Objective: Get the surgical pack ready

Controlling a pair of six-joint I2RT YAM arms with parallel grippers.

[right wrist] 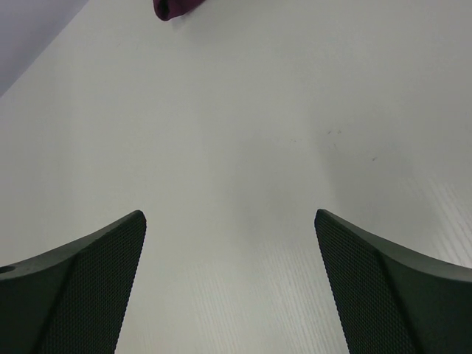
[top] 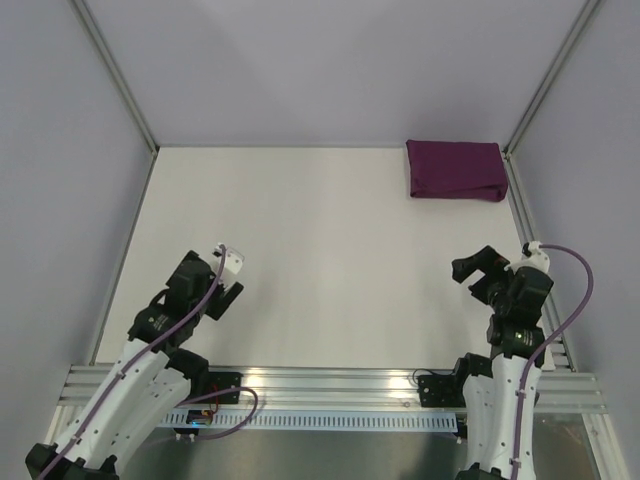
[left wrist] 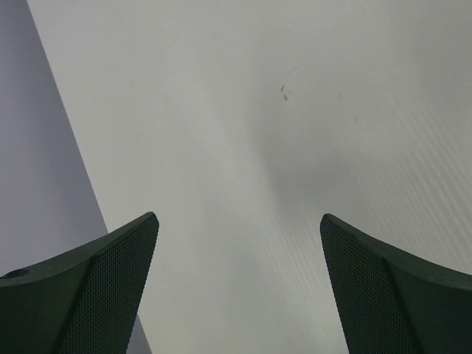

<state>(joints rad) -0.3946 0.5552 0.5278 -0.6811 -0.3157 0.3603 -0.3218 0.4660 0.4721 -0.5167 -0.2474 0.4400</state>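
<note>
Left claw (left wrist: 237, 221), right claw (right wrist: 229, 214) gaping, empty; purple cloth (right wrist: 171, 7) cropped in wrist view.

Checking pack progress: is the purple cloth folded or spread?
Folded: the purple cloth lies as a compact rectangle with a rounded, doubled edge.

The purple cloth (top: 456, 170) looks soft and matt. The white table (top: 300, 260) is matt, finely ribbed. Black finger pads (left wrist: 96, 295) show a dotted grain.
</note>
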